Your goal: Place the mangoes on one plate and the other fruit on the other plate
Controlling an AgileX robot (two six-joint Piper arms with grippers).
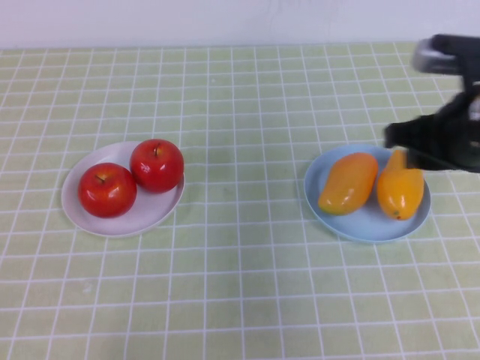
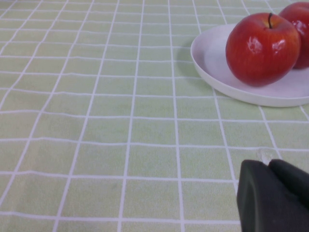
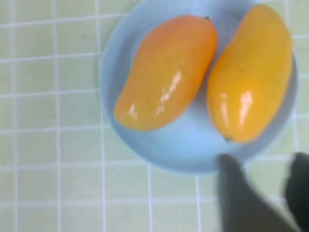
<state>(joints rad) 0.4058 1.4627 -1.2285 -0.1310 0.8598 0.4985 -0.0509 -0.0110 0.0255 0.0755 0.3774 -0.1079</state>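
Two orange-yellow mangoes (image 1: 348, 183) (image 1: 400, 190) lie side by side on the light blue plate (image 1: 360, 229) at the right. On the white plate (image 1: 142, 217) at the left sit two red apples (image 1: 157, 165) (image 1: 107, 190). My right gripper (image 1: 397, 142) hovers over the blue plate's far right edge. In the right wrist view the right gripper (image 3: 263, 166) is open with nothing between its fingers, just off the plate's rim (image 3: 193, 150) beside the mangoes (image 3: 166, 72) (image 3: 251, 72). My left gripper (image 2: 268, 164) is shut and empty, low over the cloth, short of the white plate (image 2: 217, 67) and apples (image 2: 262, 48).
A green checked tablecloth (image 1: 240, 285) covers the whole table, with bare cloth between the two plates and along the front. A pale wall (image 1: 225, 22) runs behind the table's far edge.
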